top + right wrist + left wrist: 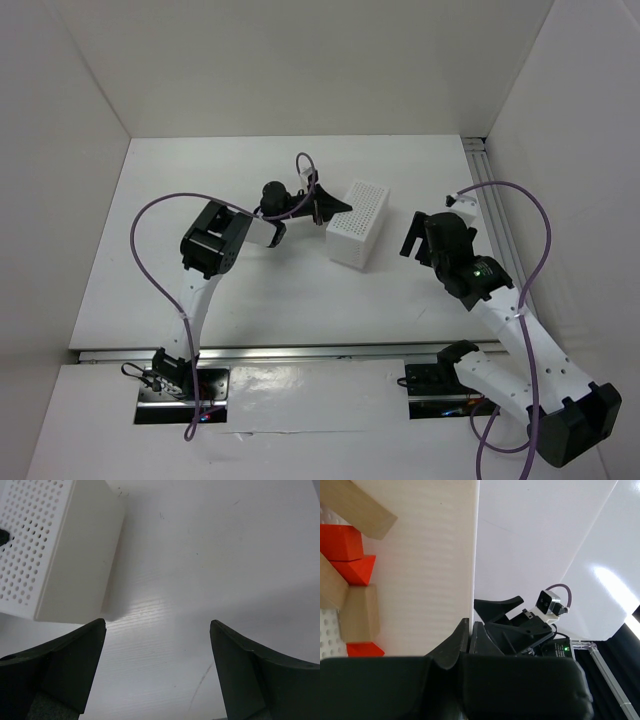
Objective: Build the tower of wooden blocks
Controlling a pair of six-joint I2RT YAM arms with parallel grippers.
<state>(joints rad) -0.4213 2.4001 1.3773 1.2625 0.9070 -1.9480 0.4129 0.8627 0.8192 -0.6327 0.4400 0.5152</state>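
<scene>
Top view: the left pincer [322, 208] is clamping the 10 o'clock end of the white perforated rectangular plastic box [360, 220], which is sitting just right of centre on the white worktop [250, 290]. The right pincer [412, 240] is hovering at the box's 3 o'clock side, apart from it. No blocks are showing here.

Left wrist view: the left pincer's jaws are pressing together on the box's thin smooth wall [430, 570]. At 9 o'clock, inside the box, the small tan and red wood blocks [360, 612] are lying jumbled against its dotted floor.

Right wrist view: the right pincer [157, 645] is gaping wide and holding nothing, with the box at 10 o'clock and bare worktop between its fingers.

Judging by this, the tower is not yet begun; the robot is getting the wood blocks out of the box. The next move is probably calling for a firm pinch on that thin wall while tipping, so the blocks spill within the right pincer's reach.
</scene>
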